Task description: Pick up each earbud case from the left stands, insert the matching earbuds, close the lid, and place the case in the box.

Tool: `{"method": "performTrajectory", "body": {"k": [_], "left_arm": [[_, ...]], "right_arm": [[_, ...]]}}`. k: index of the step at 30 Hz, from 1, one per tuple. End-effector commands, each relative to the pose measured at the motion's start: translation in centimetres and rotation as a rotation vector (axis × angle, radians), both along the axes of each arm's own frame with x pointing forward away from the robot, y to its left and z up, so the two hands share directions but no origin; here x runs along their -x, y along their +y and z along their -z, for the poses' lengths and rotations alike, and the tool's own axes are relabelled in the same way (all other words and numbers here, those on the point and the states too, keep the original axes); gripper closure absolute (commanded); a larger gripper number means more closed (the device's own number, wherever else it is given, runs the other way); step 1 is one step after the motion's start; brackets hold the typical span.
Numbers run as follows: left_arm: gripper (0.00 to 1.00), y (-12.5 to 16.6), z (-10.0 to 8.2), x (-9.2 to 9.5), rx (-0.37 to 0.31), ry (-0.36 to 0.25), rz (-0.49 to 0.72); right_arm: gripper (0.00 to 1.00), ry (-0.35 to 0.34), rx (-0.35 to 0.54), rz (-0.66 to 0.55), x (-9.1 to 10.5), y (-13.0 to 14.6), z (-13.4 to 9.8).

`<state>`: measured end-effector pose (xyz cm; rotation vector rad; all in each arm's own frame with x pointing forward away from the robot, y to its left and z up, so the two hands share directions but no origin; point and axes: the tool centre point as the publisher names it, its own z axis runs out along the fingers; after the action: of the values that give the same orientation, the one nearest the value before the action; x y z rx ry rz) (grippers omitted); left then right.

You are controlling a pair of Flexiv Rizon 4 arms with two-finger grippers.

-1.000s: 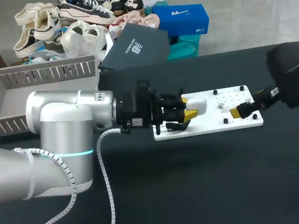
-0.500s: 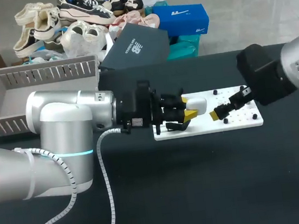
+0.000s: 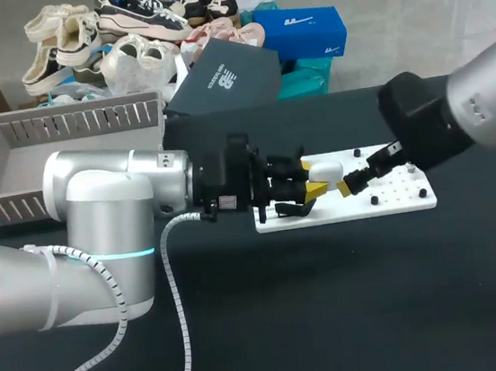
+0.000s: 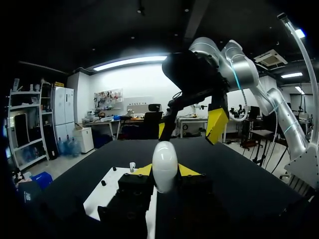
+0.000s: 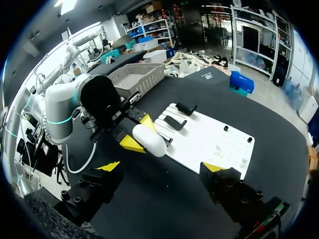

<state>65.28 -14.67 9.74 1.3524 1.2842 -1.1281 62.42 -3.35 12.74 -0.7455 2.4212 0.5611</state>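
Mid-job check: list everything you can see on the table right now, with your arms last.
Table: one, black, under everything.
Box: one, grey, slatted, at the table's far left.
Board: one, white, mid-table.
Stands: three seen, black, on the board's left end.
Pegs: several, black, small, on the board's right part.
Case: one, white, lid shut, held over the board's left end.
Left arm: silver, in from the left; its hand is shut on the case.
Right arm: silver, in from the right; its hand is open and empty, just right of the case.
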Motion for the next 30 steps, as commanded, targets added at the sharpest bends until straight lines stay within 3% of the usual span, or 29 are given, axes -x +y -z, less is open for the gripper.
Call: {"method": "performTrajectory", "body": {"k": [1,30], "left_arm": [[1.0,-0.1,0.1,0.0,0.002,-0.002,-0.003],[1.0,-0.1,0.1,0.0,0.002,-0.002,-0.003]], "right_arm": [[0.0,0.011,0.007,0.001,-1.0,0.5,0.4],[0.0,0.029,0.035,0.028,-2.7,0.9,1.4]]}}
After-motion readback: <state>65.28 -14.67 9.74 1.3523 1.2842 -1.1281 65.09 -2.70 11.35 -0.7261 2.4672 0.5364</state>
